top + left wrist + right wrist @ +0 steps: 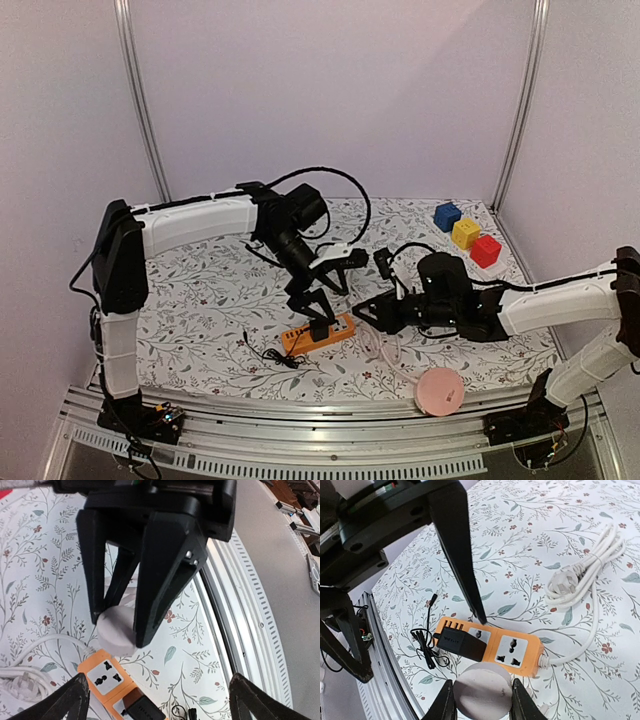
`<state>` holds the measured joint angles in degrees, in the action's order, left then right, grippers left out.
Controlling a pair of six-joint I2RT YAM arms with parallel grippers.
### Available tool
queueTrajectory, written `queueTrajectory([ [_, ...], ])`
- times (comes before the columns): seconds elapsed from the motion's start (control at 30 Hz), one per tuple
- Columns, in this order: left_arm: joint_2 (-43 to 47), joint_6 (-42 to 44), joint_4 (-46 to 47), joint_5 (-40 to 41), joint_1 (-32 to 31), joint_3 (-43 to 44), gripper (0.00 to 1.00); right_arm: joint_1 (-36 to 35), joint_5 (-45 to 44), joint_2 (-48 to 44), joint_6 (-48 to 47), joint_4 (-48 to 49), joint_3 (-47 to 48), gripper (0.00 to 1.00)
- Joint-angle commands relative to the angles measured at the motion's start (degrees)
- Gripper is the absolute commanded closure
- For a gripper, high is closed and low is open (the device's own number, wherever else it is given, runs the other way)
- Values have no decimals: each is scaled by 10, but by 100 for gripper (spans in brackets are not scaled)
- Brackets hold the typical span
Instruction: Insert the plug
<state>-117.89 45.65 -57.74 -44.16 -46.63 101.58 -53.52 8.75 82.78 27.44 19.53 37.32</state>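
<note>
The orange power strip lies on the flowered cloth and also shows in the left wrist view and the right wrist view. A black adapter sits in its end socket; one white socket is free. My right gripper is shut on a round white plug, held just beside the strip's cord end. The plug also shows in the left wrist view. My left gripper is wide open over the strip. One of its fingers points down at the strip's far edge.
The strip's white cord lies coiled beyond the strip. A thin black cable lies by the adapter. Blue, yellow and red cubes stand at the back right. A pink disc lies at the front edge.
</note>
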Motion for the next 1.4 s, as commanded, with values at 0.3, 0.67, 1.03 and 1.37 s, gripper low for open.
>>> queueTrajectory([
  [0.3, 122, -67, 103, 135, 120, -244, 22, -64, -167, 105, 85, -214, 143, 100],
  [0.67, 113, -112, 158, 139, 131, -334, 40, -69, -217, 197, 88, -320, 236, 100],
  [1.03, 98, -106, 145, 142, 106, -323, 40, -70, -207, 250, 67, -317, 264, 100],
  [1.37, 82, -114, 122, 125, 105, -312, 44, -66, -162, 283, 29, -366, 323, 100],
])
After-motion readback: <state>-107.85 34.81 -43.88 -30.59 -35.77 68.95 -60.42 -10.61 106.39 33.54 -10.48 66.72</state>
